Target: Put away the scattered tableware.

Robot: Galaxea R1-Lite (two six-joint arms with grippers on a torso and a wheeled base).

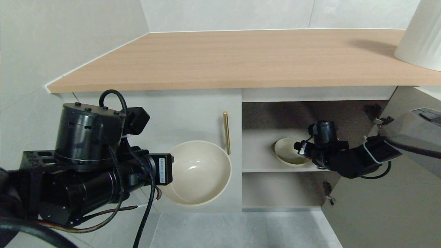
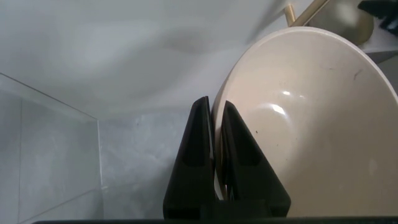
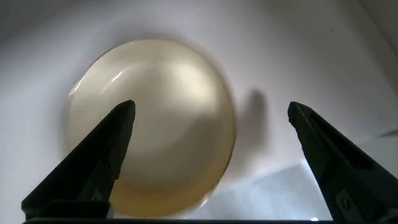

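Bowls numbering two, large bowl (image 1: pixel 200 172) clamped in left tool (image 2: pixel 214 109), small bowl (image 1: pixel 287 150) on shelf (image 1: pixel 262 151), right tool (image 3: pixel 210 109) spread apart.

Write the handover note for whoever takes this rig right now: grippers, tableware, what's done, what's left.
Left gripper: shut on the rim of the large bowl, held in front of the closed cabinet door.
Right gripper: open, inside the open cabinet, straddling the small dish.
Done: the small dish lies on the shelf.
Left: draw the right arm out, then put the large bowl into the cabinet as well.
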